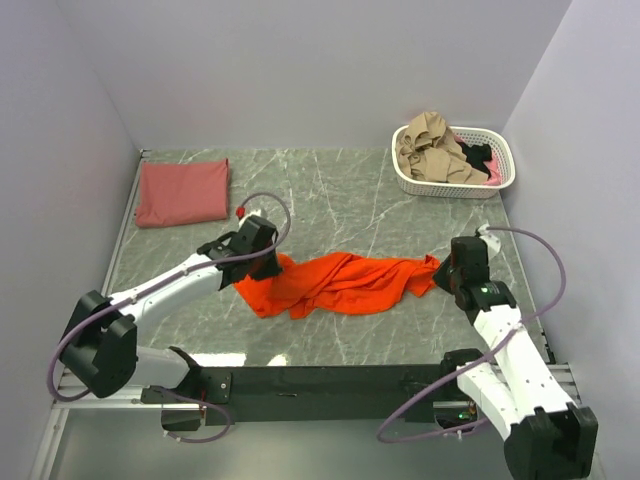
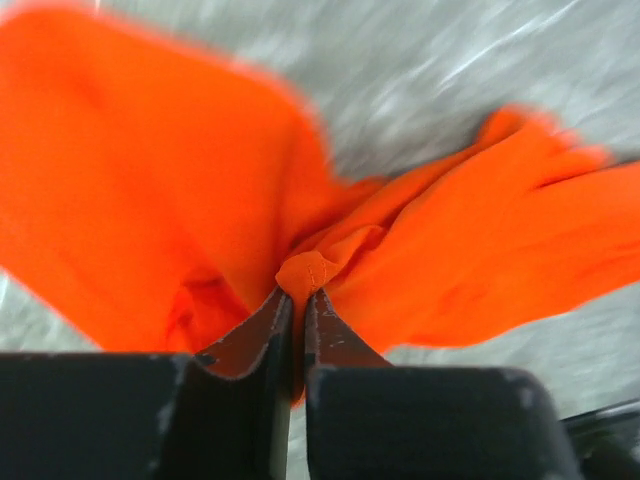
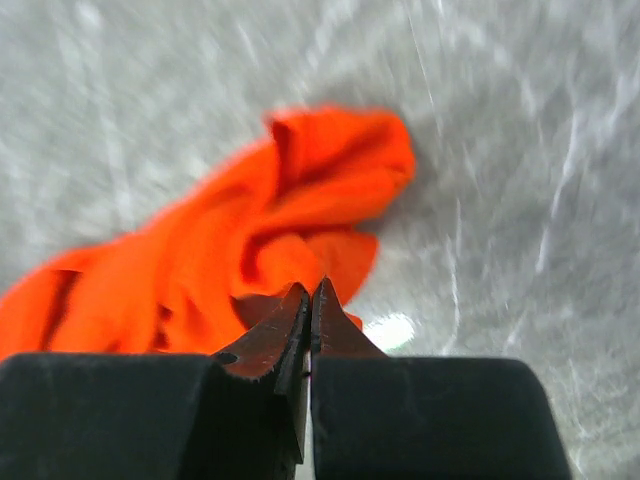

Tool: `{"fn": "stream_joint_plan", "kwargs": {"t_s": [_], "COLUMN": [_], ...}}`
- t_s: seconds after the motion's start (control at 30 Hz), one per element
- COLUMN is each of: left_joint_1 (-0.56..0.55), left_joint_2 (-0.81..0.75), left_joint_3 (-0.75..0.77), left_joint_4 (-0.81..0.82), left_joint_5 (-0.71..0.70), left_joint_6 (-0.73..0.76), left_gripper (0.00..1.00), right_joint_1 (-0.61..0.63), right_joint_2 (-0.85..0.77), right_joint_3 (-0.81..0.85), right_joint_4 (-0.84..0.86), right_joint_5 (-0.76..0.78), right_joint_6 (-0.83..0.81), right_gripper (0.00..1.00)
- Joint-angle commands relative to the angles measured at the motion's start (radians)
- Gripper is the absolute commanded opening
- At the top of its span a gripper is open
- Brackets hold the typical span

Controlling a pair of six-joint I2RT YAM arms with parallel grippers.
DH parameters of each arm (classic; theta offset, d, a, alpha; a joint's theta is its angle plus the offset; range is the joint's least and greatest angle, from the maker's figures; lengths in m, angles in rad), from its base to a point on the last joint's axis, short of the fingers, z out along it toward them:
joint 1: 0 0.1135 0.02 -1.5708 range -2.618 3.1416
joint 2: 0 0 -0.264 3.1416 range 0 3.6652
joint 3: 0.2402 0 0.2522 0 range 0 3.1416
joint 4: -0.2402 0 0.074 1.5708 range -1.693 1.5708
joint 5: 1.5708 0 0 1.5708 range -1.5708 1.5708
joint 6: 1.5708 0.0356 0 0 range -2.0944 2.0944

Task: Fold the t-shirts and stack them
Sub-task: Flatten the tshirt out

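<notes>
The orange-red t-shirt [image 1: 340, 283] is soft, matt cloth, rumpled into folds. The brick-red t-shirt [image 1: 182, 192] is matt cloth too, lying smooth. The table [image 1: 330, 190] looks like grey-green marbled stone with white veins, smooth, with a slight sheen that catches light near its front edge. The basket [image 1: 440, 188] is white slotted plastic and holds crumpled tan cloth [image 1: 430, 150]. The fingers of the left hand [image 2: 297, 296] and right hand [image 3: 310, 292] are matt black, scuffed pale along their edges.
</notes>
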Motion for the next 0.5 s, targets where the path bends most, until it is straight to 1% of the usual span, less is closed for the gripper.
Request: {"fn": "stream_joint_plan", "kwargs": {"t_s": [0.0,0.03,0.13,0.17,0.23,0.27,0.33,0.37,0.4,0.47], "left_joint_1": [-0.005,-0.005,-0.007,-0.007,-0.007,-0.007,-0.007,-0.007,-0.007,-0.007], "left_joint_2": [-0.005,-0.011,-0.07,-0.122,-0.179,-0.237,-0.291,-0.346,-0.37,-0.437], "left_joint_3": [-0.055,-0.055,-0.035,-0.012,0.02,0.041,0.107,0.153,0.176,0.221], "left_joint_4": [0.012,-0.002,-0.064,-0.077,-0.097,-0.119,-0.143,-0.162,-0.174,-0.189], "left_joint_5": [0.031,0.013,-0.036,-0.056,-0.072,-0.079,-0.115,-0.124,-0.142,-0.15], "left_joint_6": [-0.022,-0.028,-0.031,-0.031,-0.024,-0.022,-0.014,-0.013,-0.011,0.001], "left_gripper": [0.05,0.01,0.01,0.0,0.01,0.01,0.01,0.0,0.0,0.01], "right_joint_1": [0.003,0.003,0.003,0.003,0.005,0.003,0.003,0.003,0.003,0.003], "right_joint_2": [0.037,0.049,0.028,0.013,-0.047,-0.072,-0.142,-0.162,-0.182,-0.233], "right_joint_3": [-0.041,-0.038,0.002,0.023,0.104,0.135,0.236,0.273,0.351,0.428], "right_joint_4": [-0.003,-0.008,-0.043,-0.075,-0.104,-0.125,-0.149,-0.178,-0.192,-0.228], "right_joint_5": [-0.029,-0.014,0.023,0.055,0.078,0.096,0.118,0.142,0.156,0.175], "right_joint_6": [-0.014,-0.018,-0.023,-0.014,-0.011,-0.012,-0.014,-0.02,-0.024,-0.038], "right_gripper": [0.0,0.0,0.0,0.0,0.0,0.0,0.0,0.0,0.0,0.0]}}
